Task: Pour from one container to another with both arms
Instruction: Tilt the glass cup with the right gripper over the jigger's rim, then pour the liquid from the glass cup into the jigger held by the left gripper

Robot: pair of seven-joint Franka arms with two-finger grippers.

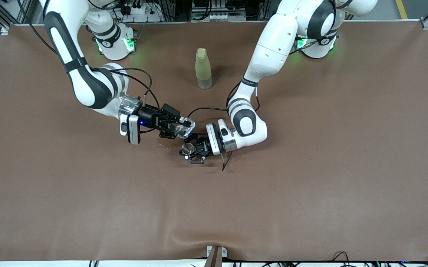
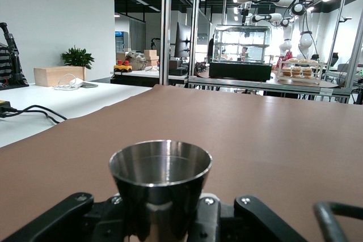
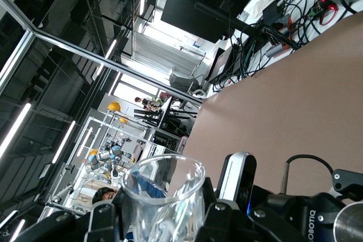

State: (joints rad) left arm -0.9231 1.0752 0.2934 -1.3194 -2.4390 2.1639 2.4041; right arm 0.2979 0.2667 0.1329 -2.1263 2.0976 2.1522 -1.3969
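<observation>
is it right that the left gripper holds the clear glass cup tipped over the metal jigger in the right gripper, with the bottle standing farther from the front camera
Not quite: the grippers are swapped. The front view shows the right gripper holding the clear glass cup, tipped over the metal jigger in the left gripper. The bottle does stand farther from the front camera.

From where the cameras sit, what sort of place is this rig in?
Most likely a robotics lab or open workshop. The brown cloth-covered table stands inside an aluminium frame, other white robot arms work at a farther station, and power strips with tangled cables line the table's edge.
</observation>
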